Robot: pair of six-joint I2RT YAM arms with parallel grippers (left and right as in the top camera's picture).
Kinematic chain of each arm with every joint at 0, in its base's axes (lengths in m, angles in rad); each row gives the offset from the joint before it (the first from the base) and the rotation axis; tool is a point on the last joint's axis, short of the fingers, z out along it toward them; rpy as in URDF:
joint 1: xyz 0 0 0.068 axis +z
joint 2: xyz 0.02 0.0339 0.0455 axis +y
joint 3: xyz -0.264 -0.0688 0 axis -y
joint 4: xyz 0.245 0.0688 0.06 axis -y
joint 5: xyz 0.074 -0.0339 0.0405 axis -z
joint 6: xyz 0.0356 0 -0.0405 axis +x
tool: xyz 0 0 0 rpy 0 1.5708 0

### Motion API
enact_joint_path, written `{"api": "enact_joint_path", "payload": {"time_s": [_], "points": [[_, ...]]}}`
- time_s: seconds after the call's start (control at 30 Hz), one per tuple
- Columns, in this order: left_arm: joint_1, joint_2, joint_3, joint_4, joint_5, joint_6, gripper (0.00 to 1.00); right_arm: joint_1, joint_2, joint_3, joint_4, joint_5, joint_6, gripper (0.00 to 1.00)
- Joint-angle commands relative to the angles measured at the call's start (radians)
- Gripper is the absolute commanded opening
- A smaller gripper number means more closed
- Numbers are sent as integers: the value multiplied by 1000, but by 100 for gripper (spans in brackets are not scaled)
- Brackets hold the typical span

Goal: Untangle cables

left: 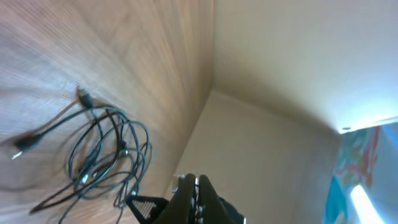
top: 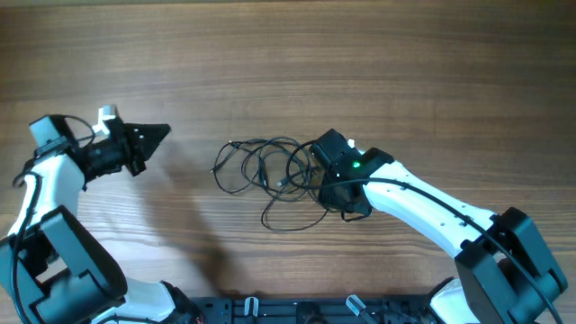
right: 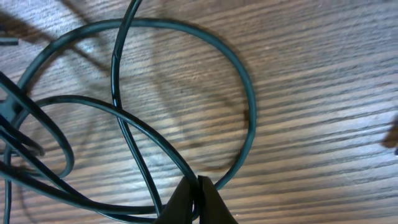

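A wooden table (top: 360, 54) with lengthwise grain fills the overhead view. All four of its edges are cut off there.

At the near edge, a black frame (top: 270, 310) and the two arm bases are only partly in shot. The right arm (top: 423, 202) slants in from the near right corner. Its wrist housing, which carries a small green light (top: 357, 165), covers its own fingertips from above.

The wrist view shows the right gripper (right: 196, 186) with its fingers pressed tip to tip, right where two strands of the cables (top: 270, 175) cross. The tips hide whether a strand is nipped between them, so I cannot tell. One wide loop curves round over bare wood, and more strands run off the left side of that frame.

The cables lie in a loose tangle at the middle of the table, their right side tucked under the right wrist. Where each cord ends is hard to follow from overhead. In the left wrist view, one small plug (left: 83, 96) pokes out at the top of the heap and another blurred one (left: 18, 146) lies at the left.

The left gripper (top: 160, 133) sits well apart to the left with its fingers clenched together on nothing, pointing toward the tangle across bare wood.

Beyond the cables the tabletop is open to the far side. There the left wrist camera shows the table's edge meeting a pale wall (left: 280, 74).
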Motion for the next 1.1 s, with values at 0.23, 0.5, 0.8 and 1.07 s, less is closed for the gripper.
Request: {"api": "enact_joint_path", "payload": {"time_s": [0.23, 0.5, 0.8, 1.07], "points": [[-301, -6, 7, -205, -284, 233, 35, -2, 13, -4, 316, -220, -87, 4], [-597, -6, 7, -181, -310, 228, 38, -2, 13, -4, 472, -343, -60, 4], [-803, -6, 7, -164, -503, 229, 44, -2, 13, -4, 472, -343, -60, 4], [-861, -6, 7, -182, -594, 228, 23, -2, 13, -4, 470, -343, -61, 4]]}}
